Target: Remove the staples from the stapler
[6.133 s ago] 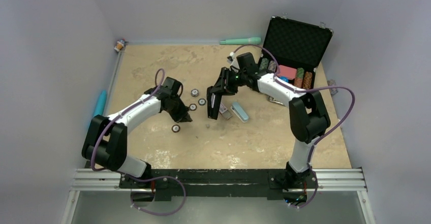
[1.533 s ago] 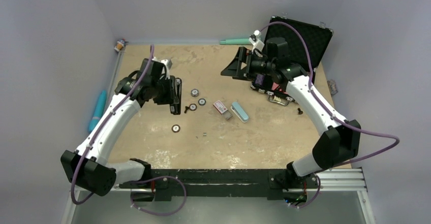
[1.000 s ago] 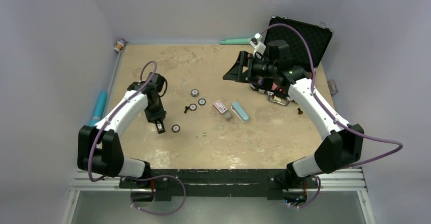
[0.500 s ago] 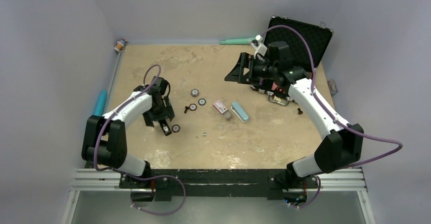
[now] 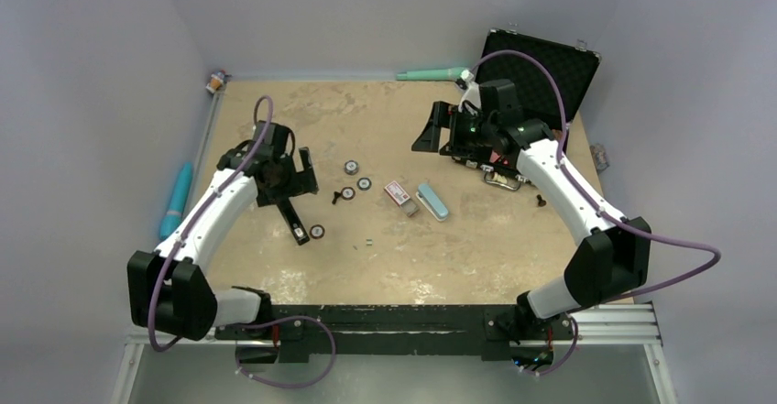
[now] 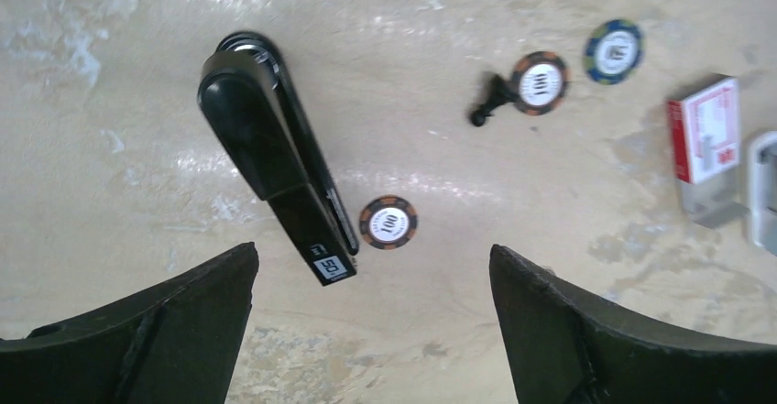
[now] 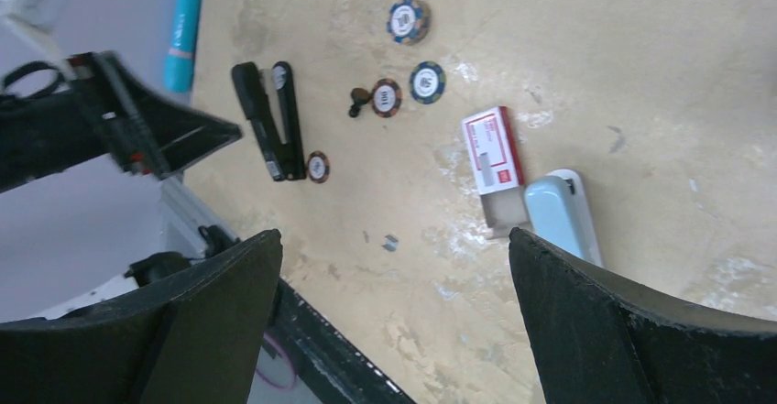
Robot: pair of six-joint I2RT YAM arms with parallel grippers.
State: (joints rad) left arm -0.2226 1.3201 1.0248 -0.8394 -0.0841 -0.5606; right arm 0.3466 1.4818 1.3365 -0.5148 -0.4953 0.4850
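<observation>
Black stapler (image 6: pixel 275 170) lies on the table (image 6: pixel 110 74), directly below the left gripper (image 6: pixel 371 331), jaws spread wide and empty. Staples (image 7: pixel 389 242) lie loose, apart from it. Right gripper (image 7: pixel 394 322) hovers spread, well away.

We found the left gripper (image 5: pixel 286 182) spread wide and gripping nothing, pointed down over the left half of the table (image 5: pixel 458 257), the left arm (image 5: pixel 215 212) bent at the elbow. The right gripper (image 5: pixel 444 134), equally wide, hung raised towards the far right corner.
</observation>
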